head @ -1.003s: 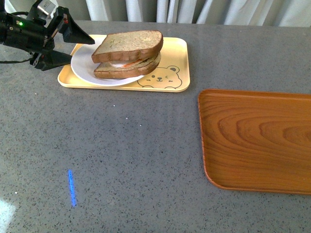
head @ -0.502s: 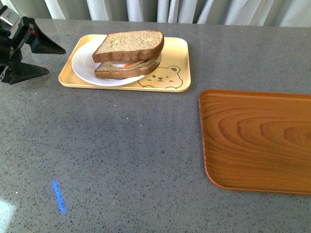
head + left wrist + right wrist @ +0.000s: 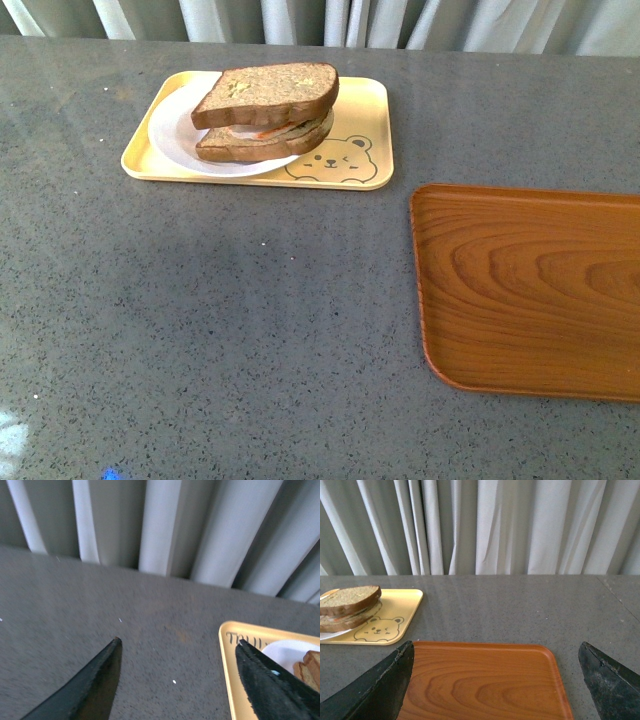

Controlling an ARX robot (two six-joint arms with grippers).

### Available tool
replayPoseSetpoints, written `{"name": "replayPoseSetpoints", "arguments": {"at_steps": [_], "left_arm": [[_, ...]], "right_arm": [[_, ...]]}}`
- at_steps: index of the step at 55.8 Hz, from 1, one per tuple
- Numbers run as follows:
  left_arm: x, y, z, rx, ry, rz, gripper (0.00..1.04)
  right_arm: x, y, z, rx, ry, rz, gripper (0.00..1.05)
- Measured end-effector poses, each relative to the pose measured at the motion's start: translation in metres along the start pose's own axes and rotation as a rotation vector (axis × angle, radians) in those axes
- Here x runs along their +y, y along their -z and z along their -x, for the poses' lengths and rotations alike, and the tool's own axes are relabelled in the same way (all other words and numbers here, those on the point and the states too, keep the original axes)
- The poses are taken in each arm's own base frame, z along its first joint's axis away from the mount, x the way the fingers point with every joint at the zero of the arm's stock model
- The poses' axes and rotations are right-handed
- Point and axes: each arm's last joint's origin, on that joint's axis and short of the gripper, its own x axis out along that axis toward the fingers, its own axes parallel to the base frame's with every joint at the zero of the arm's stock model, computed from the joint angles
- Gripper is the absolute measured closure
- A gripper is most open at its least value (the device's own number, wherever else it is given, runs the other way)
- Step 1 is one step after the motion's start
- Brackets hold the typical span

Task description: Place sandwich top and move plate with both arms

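The left gripper (image 3: 177, 652) has its two dark fingers spread wide apart with nothing between them, over bare grey tabletop (image 3: 100, 605); one fingertip (image 3: 260, 672) overlaps the corner of the yellow tray (image 3: 227, 645) at the lower right of the left wrist view. The right gripper (image 3: 495, 655) is likewise spread wide and empty, its fingers at the lower corners of the right wrist view, above the brown wooden tray (image 3: 485, 680). Neither arm shows in the front view.

In the front view, the sandwich top (image 3: 265, 93) lies on the stacked sandwich in the upper left of the frame, slightly tilted, over a lower slice (image 3: 262, 143) with a pale and orange filling between them. The sandwich sits on the plate (image 3: 170, 135), which rests on the left part of the yellow tray, beside its printed bear face (image 3: 335, 158). The wooden tray occupies the right side, well apart. Pale curtains (image 3: 495, 525) hang behind the table.
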Motion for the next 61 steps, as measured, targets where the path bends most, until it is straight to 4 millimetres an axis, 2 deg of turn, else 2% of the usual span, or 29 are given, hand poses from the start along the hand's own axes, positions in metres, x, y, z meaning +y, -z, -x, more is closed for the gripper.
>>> {"name": "replayPoseSetpoints", "arguments": {"at_steps": [2,7,20,28,38,43,61], "left_arm": [[-0.006,-0.003,0.012,-0.038,-0.006,-0.026,0.47],[-0.025,-0.007,0.049,-0.075,-0.004,-0.082,0.68],[-0.041,0.000,0.095,-0.040,-0.009,-0.091,1.04],[-0.053,-0.011,0.129,-0.053,-0.006,-0.099,1.03],[-0.064,-0.007,0.163,-0.044,-0.032,-0.100,1.03],[-0.071,-0.006,0.176,-0.045,-0.007,-0.102,1.03],[-0.071,-0.005,0.205,-0.043,-0.009,-0.102,1.03]], "right_arm": [[0.000,0.000,0.000,0.000,0.000,0.000,0.09],[0.000,0.000,0.000,0.000,0.001,0.000,0.09],[0.000,0.000,0.000,0.000,0.000,0.000,0.09],[0.000,0.000,0.000,0.000,0.000,0.000,0.09],[0.000,0.000,0.000,0.000,0.000,0.000,0.09],[0.000,0.000,0.000,0.000,0.000,0.000,0.09],[0.000,0.000,0.000,0.000,0.000,0.000,0.09]]}}
